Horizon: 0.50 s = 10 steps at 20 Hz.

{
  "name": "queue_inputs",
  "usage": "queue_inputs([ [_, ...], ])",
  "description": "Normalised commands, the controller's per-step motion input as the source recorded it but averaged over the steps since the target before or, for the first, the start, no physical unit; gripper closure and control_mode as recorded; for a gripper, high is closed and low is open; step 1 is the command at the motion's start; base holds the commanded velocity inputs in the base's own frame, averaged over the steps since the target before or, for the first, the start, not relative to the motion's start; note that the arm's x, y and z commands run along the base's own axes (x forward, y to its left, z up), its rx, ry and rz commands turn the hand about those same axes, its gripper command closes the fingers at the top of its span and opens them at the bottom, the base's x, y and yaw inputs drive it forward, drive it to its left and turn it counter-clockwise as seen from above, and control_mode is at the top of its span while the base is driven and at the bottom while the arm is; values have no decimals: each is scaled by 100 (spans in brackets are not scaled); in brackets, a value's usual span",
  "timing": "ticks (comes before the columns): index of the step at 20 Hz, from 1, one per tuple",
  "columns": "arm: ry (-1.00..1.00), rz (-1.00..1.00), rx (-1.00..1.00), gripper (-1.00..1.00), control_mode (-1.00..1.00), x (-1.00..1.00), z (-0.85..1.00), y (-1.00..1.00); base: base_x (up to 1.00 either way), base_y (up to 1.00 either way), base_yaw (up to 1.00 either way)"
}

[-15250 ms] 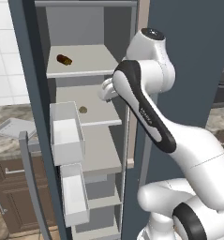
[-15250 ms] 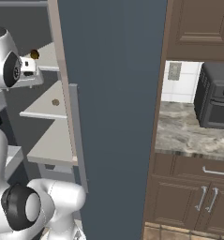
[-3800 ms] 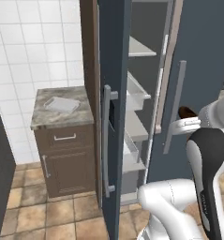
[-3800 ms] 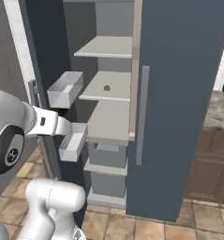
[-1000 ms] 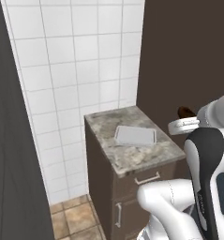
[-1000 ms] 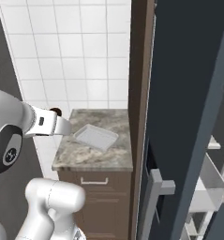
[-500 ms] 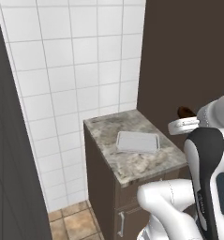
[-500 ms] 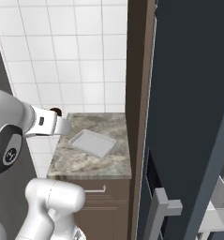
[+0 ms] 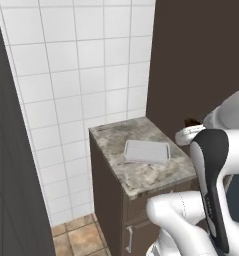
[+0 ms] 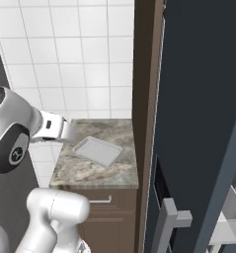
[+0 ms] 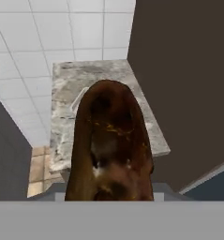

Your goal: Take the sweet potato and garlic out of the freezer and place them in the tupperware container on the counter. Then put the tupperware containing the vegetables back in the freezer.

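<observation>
End effector (image 11: 111, 194) grips the sweet potato (image 11: 111, 150); advise centring it over the tupperware container (image 9: 147, 151) on the surface (image 9: 116, 135) before lowering.

The tupperware container (image 9: 147, 151) lies flat on the counter (image 9: 118, 136), towards its right side and roughly midway front to back in the left base view. The counter stands in a corner: a tiled wall (image 9: 76, 75) runs behind it and on past its left end, and a tall wood panel (image 9: 201, 55) rises against its right edge. In the right base view the freezer (image 10: 198, 113) stands right of that panel, its door handle (image 10: 170, 222) low in front. The gripper (image 9: 191, 131) hangs beside the counter's right edge, right of the container and apart from it. In the hand view the sweet potato (image 11: 111, 145) sits between the jaws, with the counter and container beyond and below it.
</observation>
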Motion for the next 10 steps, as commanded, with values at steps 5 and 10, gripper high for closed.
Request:
queue_inputs([
  [5, 24, 9, 0, 100, -100, 65, -32, 0, 0, 0, 0],
  [10, 22, 9, 0, 100, -100, 77, -30, 0, 0, 0, 0],
])
